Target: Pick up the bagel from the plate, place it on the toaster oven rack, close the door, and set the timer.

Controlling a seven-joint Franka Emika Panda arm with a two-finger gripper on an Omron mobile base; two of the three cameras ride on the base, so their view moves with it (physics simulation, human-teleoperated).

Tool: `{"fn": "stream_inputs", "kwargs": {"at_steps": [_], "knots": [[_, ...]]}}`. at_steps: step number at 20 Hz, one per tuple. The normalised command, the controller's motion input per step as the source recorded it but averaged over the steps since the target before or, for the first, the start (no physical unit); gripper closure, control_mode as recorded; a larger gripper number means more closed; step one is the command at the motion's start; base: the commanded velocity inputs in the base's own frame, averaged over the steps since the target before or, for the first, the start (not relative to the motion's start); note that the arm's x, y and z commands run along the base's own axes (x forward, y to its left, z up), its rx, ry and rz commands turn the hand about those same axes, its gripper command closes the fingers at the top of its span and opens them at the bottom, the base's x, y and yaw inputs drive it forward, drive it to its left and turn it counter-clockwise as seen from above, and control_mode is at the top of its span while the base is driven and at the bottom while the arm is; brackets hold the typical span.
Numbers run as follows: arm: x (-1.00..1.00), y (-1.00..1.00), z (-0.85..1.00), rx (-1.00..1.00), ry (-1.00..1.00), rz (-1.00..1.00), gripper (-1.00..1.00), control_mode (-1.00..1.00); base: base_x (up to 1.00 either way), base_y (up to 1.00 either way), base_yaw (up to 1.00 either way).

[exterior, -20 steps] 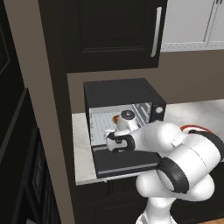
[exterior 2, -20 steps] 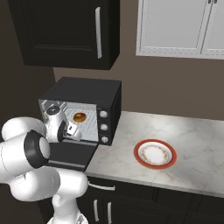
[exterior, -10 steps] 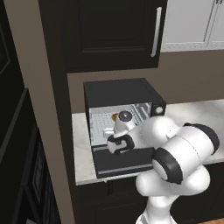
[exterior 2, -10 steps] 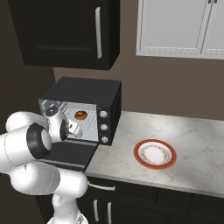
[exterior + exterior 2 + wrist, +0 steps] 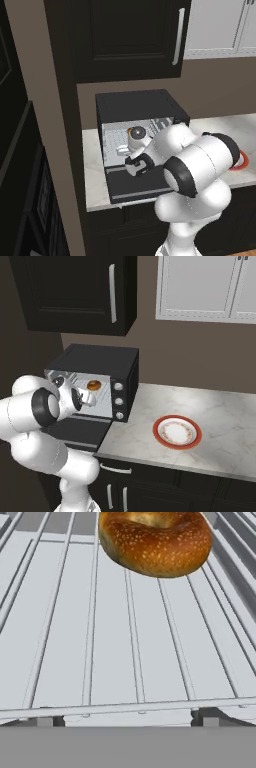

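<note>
The golden-brown bagel lies on the silver toaster oven rack inside the black oven. My gripper is at the oven's mouth, just short of the bagel. It is open, with its fingertips wide apart over the rack's front bar and nothing between them. The door hangs folded down and open below the hand. The white plate with a red-orange rim sits on the counter to the oven's right with nothing on it.
The oven's knobs run down its right front. A dark upper cabinet hangs over the oven and white cabinets to the right. A tall dark wall stands to the left. Marble counter stretches right.
My elbow and forearm have swung while the hand stayed at the oven's mouth, shifting only slightly. The bagel has shifted a little deeper on the rack.
</note>
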Motion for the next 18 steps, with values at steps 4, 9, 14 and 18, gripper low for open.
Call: {"fn": "stream_inputs", "kwargs": {"at_steps": [4,9,14,18], "knots": [[0.71,-0.06,0.0,-0.05,0.0,0.09,-1.0,-1.0,0.0,0.0,0.0],[-0.27,-0.07,0.04,-0.06,-0.12,0.09,-1.0,-1.0,0.0,0.0,0.0],[-0.98,0.0,0.49,-0.04,-0.16,0.03,-1.0,-1.0,0.0,0.0,0.0],[-0.62,0.0,0.98,0.0,-0.06,0.0,-1.0,-1.0,0.0,0.0,0.0]]}}
